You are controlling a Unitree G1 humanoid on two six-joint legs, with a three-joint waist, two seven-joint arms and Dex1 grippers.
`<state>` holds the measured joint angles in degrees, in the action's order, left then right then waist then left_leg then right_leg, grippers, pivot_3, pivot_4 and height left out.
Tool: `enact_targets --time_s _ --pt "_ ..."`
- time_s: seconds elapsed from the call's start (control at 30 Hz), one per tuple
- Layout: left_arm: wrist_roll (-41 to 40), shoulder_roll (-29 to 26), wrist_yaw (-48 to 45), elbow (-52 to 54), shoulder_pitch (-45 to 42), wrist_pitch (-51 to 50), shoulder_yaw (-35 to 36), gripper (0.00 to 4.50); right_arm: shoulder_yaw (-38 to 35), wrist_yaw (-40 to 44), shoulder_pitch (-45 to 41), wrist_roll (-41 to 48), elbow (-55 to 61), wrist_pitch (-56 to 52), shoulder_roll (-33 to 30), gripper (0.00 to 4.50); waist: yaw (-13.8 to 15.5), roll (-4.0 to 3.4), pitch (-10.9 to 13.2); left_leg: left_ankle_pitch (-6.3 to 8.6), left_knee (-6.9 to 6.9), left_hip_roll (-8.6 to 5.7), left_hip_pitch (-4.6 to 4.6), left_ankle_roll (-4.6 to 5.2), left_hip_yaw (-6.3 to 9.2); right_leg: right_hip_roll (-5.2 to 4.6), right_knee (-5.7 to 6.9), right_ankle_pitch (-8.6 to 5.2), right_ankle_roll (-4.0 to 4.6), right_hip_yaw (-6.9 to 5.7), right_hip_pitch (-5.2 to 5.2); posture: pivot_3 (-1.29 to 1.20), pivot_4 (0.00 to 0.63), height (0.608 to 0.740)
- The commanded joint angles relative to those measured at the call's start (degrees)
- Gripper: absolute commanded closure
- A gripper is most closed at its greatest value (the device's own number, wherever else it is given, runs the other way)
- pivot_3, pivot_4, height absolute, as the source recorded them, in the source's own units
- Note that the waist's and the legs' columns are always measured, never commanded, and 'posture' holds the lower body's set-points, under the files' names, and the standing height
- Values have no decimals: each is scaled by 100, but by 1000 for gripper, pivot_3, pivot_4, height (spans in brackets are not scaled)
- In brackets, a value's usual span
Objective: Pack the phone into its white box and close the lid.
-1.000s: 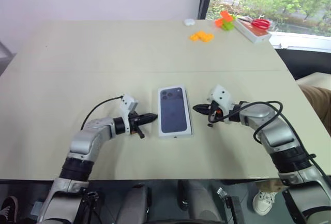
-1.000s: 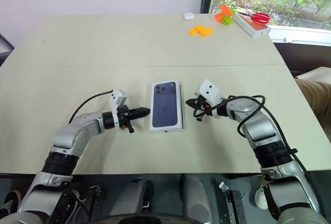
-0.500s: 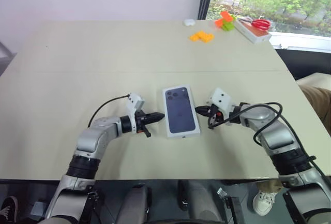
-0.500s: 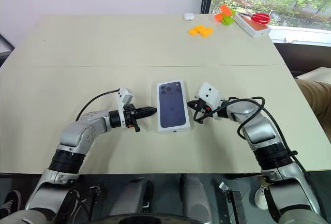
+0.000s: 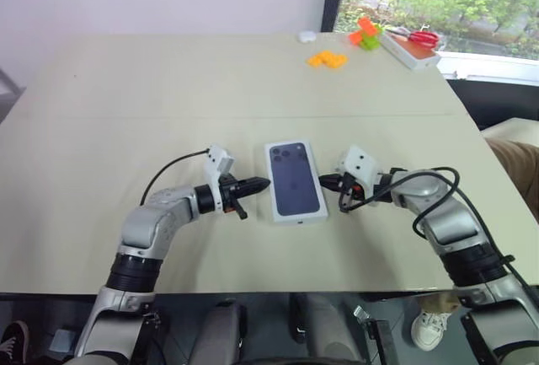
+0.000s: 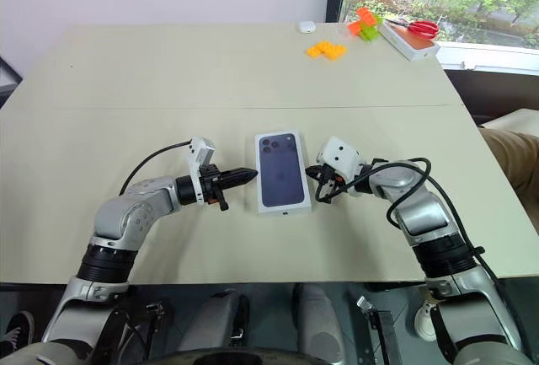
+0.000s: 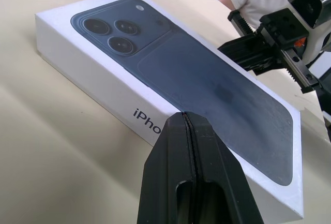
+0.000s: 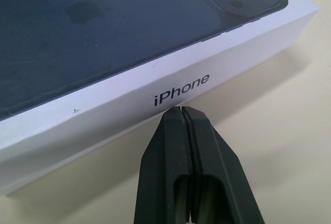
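The left gripper point(image 5: 264, 185) and right gripper point(image 5: 323, 181) lie low over the table point(image 5: 168, 87), each with its two black fingers pressed together on nothing, their tips aimed at each other. Between those tips sits the lid point(image 5: 295, 179), printed side up and closed over the box, the left tip just beside one long wall and the right tip just beside the other, at the lettering; contact cannot be told. Well beyond both grippers, at the table's far corner, lie orange blocks point(image 5: 328, 59) and red scissors point(image 5: 424, 38).
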<state>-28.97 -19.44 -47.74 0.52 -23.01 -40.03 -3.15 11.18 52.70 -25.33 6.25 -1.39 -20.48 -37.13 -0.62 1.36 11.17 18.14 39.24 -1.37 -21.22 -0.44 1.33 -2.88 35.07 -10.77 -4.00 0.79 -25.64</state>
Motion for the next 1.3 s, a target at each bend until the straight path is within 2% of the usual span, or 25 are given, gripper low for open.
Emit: enact_targets --time_s 0.03,0.13,0.23,0.37,0.6,0.9,0.97,1.07,1.2,1.3 --pt "-68 21 -5 110 -51 65 41 4500 -30 -21 -1 -159 53 204 -92 4465 -1 0 0 0 0 0 0 0 0 0 0 0 0 0 0 0 150 740" --pt "-135 -52 24 189 -116 25 178 4500 -177 61 30 -139 33 248 -216 4465 -1 0 0 -1 0 0 0 -1 0 0 1 0 0 0 0 0 150 740" --pt "-389 -109 106 287 -316 -169 449 4500 -633 225 -28 372 163 -82 -273 4465 0 1 1 -1 0 0 -1 -1 1 1 1 0 0 0 0 0 150 740" --pt "-413 129 303 150 -731 -98 491 4500 -1001 246 -252 841 218 -288 -116 4465 5 0 0 -2 2 0 2 -3 3 1 0 0 0 -1 5 0 150 740" --pt "375 647 530 -771 -970 724 -88 4500 -444 -96 -425 287 -247 135 422 4465 -9 2 -1 -2 1 1 27 -3 0 6 1 0 0 1 25 0 150 740" --pt "917 611 457 -1319 -897 1172 -399 4500 103 -248 -250 -498 -729 765 387 4465 -11 2 -2 -2 1 3 54 -4 -2 8 3 0 0 3 47 0 150 740" --pt "908 592 464 -1319 -879 1120 -341 4500 8 -157 -173 -326 -543 622 400 4465 -11 3 -2 -2 -2 6 86 -4 -1 10 -1 -1 0 1 80 0 150 740" --pt "763 505 381 -1066 -819 1017 -205 4500 -179 -3 -51 -48 -135 370 343 4465 -12 3 -3 -2 -2 7 93 -4 2 12 -4 -2 0 1 89 0 150 740" --pt "-18 353 132 -198 -695 244 115 4500 -665 276 188 795 661 -302 262 4465 -17 2 -1 -2 -3 12 83 -3 4 15 -4 -2 -1 0 79 0 150 740" --pt "-479 44 -61 548 -453 -253 241 4500 -1040 464 544 1472 1350 -927 64 4465 -13 0 0 -1 -3 12 75 -3 4 12 -3 -2 -1 1 70 0 150 740"
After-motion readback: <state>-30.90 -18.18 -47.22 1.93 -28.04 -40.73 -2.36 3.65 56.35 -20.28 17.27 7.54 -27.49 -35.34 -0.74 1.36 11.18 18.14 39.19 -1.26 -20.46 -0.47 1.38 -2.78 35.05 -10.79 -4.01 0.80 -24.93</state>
